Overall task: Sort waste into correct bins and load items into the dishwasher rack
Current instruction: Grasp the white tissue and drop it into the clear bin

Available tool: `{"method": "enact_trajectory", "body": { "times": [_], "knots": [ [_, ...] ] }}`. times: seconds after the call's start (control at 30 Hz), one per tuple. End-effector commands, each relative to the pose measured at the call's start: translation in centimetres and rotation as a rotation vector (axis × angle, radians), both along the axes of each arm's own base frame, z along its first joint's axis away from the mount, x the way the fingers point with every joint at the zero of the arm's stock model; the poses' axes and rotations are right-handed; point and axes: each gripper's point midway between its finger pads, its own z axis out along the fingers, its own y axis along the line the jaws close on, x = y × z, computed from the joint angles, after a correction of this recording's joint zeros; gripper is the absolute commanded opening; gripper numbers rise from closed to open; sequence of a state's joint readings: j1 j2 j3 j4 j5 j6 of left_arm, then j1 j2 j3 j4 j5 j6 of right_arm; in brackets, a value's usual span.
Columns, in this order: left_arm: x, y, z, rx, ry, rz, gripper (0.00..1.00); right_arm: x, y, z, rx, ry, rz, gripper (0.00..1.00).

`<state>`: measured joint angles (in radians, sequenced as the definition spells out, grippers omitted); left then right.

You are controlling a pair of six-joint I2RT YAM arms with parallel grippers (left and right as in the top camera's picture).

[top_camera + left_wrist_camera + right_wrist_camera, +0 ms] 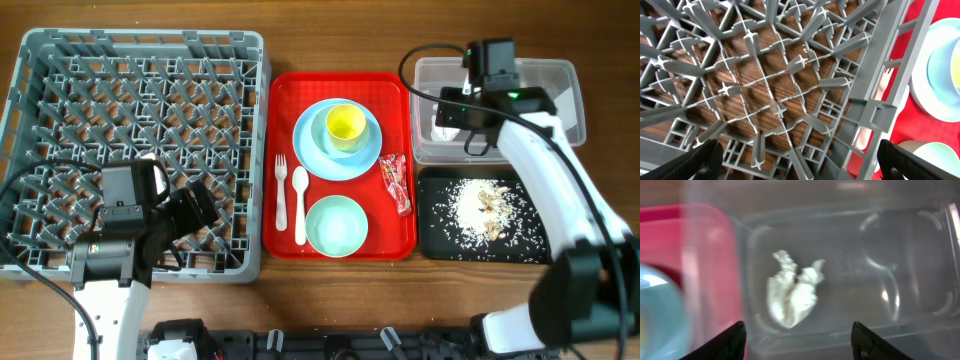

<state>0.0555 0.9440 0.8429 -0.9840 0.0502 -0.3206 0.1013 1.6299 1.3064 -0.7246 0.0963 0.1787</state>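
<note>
Overhead view: grey dish rack (140, 38) fills the L side of the table. L gripper (198, 208) hangs over its lower R part. L wrist cam shows both black fingers (707, 159) spread wide, at opposite edges of the frame, w/ nothing btwn them, only rack pegs and wood below. So L is fully open and empty.

Red tray (290, 90) sits just R of the rack. On it: light blue plate (315, 150) at top w/ yellow cup (345, 123) on it, and mint bowl (336, 225) below the plate. White fork (281, 190) and spoon (300, 205) lie side by side L of the bowl, handles toward the near edge. One red-and-white wrapper (397, 182) lies by the tray's R edge. None of the dishes are in the rack.

Clear tub (560, 75) is top R, w/ black tray (430, 215) right below it. Rice scraps (490, 210) are scattered across the middle of the black tray.

R gripper (455, 110) is over the L end of the tub. R wrist cam: fingertips (735, 337) apart w/ nothing btwn them, so R is open and holds nothing. A crumpled whitish wrapper (792, 297) is in the tub under the gap, clear of both fingers. View is blurry, so can't tell any print on it.
</note>
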Motion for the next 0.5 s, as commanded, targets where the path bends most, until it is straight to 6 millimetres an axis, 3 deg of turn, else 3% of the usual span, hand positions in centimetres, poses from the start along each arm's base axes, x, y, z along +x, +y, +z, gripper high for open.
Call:
{"method": "enact_trajectory", "body": {
  "times": [0.0, 0.1, 0.17, 0.23, 0.4, 0.47],
  "knots": [
    [0.2, 0.1, 0.6, -0.004, -0.022, 0.009, 1.00, -3.6, 6.6, 10.3, 0.332, -0.167, 0.257, 0.68],
    [0.3, 0.1, 0.6, -0.004, -0.022, 0.009, 1.00, -9.1, 7.6, 11.9, 0.391, -0.100, 0.298, 0.65],
    [0.3, 0.1, 0.6, -0.004, -0.022, 0.009, 1.00, -11.8, 8.2, 11.4, 0.390, -0.034, 0.316, 0.64],
    [0.2, 0.1, 0.6, -0.004, -0.022, 0.009, 1.00, -13.2, 8.9, 10.4, 0.379, 0.011, 0.340, 0.62],
    [0.1, 0.1, 0.5, -0.005, -0.013, 0.009, 1.00, -15.2, 11.0, 4.4, 0.296, 0.149, 0.284, 0.56],
    [-0.2, 0.1, 0.4, -0.006, -0.003, 0.009, 1.00, -15.3, 11.3, 0.6, 0.235, 0.179, 0.199, 0.55]
  ]
}}
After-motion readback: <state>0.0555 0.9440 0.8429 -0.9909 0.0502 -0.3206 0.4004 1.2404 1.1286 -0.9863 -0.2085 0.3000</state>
